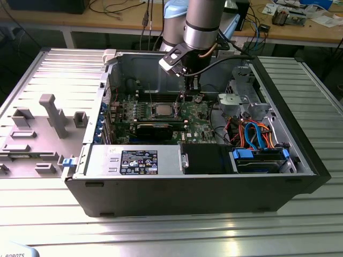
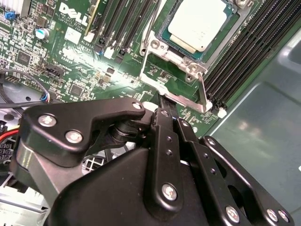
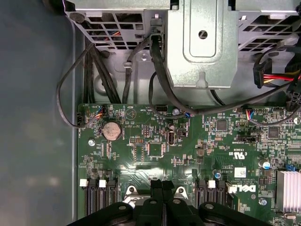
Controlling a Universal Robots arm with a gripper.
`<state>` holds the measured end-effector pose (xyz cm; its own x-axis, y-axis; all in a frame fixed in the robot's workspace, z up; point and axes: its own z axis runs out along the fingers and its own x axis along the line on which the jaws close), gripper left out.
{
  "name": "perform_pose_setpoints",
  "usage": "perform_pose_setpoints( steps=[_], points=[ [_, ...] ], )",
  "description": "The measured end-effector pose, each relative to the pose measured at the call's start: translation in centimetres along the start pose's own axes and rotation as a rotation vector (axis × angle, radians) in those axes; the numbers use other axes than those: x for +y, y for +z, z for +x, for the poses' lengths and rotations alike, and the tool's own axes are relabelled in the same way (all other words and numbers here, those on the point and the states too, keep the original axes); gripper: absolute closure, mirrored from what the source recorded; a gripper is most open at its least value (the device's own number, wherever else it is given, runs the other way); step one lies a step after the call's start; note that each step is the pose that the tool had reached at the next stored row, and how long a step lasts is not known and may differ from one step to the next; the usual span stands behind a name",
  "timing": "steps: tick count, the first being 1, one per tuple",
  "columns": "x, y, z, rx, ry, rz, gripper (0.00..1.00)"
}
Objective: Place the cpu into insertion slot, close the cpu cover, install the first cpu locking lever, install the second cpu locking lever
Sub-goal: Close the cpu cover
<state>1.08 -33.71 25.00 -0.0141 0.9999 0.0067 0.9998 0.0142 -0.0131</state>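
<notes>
Cpu (image 2: 200, 23) seated in insertion slot (image 2: 175, 60); gripper (image 2: 163, 102) pressed together beside raised locking lever (image 2: 202, 89); lever may be missed, motherboard (image 2: 70, 70) gouged.

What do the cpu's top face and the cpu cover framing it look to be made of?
The cpu: its top is likely metal, a dull matte grey-tan plate with a soft, even sheen. The cpu cover: probably stamped sheet steel with a bright silver finish, going by the sharp highlights on its bent edges and the punched holes.
</notes>
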Motion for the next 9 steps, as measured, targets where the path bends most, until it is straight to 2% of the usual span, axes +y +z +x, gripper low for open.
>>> perform_pose_setpoints(
  steps=[9],
  points=[
    [-0.42,0.01,0.01,0.0000,0.000,0.0002,0.89]
  ],
)
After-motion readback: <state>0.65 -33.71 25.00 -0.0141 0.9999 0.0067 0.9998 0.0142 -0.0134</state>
